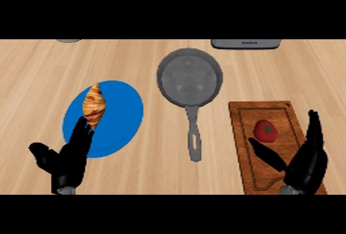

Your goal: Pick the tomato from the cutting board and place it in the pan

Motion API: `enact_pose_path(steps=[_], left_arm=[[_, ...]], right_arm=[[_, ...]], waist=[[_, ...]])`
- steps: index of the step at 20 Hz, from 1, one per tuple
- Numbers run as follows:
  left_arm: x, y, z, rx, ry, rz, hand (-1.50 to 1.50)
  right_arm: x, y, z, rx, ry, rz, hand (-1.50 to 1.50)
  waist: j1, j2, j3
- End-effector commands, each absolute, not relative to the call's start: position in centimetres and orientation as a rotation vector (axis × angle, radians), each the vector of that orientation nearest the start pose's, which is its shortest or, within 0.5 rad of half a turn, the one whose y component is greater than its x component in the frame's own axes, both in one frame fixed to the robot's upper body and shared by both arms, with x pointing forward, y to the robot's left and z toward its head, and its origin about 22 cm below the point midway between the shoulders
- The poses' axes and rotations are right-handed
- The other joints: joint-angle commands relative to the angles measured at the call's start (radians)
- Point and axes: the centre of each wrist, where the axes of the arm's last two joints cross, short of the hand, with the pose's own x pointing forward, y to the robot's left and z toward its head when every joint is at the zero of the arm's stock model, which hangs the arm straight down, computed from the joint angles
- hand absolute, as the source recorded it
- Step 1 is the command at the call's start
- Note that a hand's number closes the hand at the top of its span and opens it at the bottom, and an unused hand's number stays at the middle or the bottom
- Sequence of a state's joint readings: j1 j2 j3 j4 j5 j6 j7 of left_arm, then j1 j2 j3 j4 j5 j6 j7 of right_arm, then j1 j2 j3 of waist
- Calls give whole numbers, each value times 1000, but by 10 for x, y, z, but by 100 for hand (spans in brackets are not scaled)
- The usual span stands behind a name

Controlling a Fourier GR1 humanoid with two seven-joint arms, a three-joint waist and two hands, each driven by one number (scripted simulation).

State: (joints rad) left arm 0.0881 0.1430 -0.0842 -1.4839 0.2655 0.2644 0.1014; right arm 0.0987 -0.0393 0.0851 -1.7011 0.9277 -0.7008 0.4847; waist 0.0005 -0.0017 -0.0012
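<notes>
**Tomato waited on the board, hand poised beside it**

Tomato (266,130) lay on the cutting board (241,151), untouched. The right hand (304,162) stood open over the board, thumb and straight fingers flanking the fruit, likely set for a grasp. The pan (190,77) sat empty up-left, handle toward the robot. The left hand (67,160) rested open by the blue plate (121,123) holding a croissant (94,105).

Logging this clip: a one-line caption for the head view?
Open right hand beside red tomato on wooden cutting board; grey pan empty.
</notes>
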Motion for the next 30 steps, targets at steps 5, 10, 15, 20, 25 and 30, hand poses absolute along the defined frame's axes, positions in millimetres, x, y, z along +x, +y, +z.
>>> enact_pose_path(steps=[5,10,15,20,25,30], left_arm=[[225,253,-30,82,-1259,247,0],[221,241,-42,61,-1236,246,0],[233,246,-33,79,-1219,253,0],[224,248,-50,86,-1219,263,0],[223,246,-31,78,-1248,252,0],[227,241,-54,69,-1234,278,0]], right_arm=[[260,-238,48,-1147,-901,251,-150],[295,-238,74,-1083,-682,419,-150],[320,-239,90,-1054,-731,416,-150],[327,-253,63,-923,-508,536,-150],[318,-248,59,-847,-476,571,-150],[312,-259,48,-875,-524,556,-150]], waist=[[15,7,-4],[15,5,-1],[3,2,1],[5,5,1],[1,1,1],[0,2,1]])
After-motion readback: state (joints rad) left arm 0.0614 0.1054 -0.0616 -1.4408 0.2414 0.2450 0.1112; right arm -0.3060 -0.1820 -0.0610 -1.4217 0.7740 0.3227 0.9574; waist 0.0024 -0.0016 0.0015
